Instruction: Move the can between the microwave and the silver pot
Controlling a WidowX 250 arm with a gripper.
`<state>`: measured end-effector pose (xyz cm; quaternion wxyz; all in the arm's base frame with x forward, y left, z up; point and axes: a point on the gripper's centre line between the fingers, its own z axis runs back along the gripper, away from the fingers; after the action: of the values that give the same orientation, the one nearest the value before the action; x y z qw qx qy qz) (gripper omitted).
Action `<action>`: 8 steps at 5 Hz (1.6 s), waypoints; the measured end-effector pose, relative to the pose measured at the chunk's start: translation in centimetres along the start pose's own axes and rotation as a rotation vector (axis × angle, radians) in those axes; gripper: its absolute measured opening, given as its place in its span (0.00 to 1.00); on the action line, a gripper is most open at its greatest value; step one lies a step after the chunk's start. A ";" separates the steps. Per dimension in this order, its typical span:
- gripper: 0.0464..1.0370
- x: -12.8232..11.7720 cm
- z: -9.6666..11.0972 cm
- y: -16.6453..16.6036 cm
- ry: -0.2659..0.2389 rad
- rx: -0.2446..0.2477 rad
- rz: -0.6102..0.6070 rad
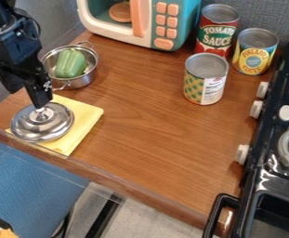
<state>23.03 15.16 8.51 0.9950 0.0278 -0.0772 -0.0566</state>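
Can point(203, 82), nearest of three, stands well apart from your hand point(42, 103); you cannot tell whether that grips the lid point(31, 126). Likely rigid, weighty, slick: take its sides mid-height.

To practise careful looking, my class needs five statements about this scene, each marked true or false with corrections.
1. The gripper is at the knob of the lid. True.
2. The lid covers the silver pot. False: it rests on the yellow cloth.
3. Something green sits in the pot. True.
4. Three cans stand upright. True.
5. One can stands between microwave and pot. False: all three stand nearer the stove.
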 end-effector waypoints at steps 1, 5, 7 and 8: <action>0.96 -0.1 -0.6 -0.3 0.016 -0.017 0.005; 0.96 11.0 -0.8 -15.8 -0.015 0.025 -0.197; 0.96 17.2 -2.5 -25.0 -0.021 0.029 -0.186; 0.96 18.3 -2.3 -27.4 -0.033 0.019 -0.184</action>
<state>38.43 -14.04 7.27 0.9838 0.0435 -0.0914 -0.1477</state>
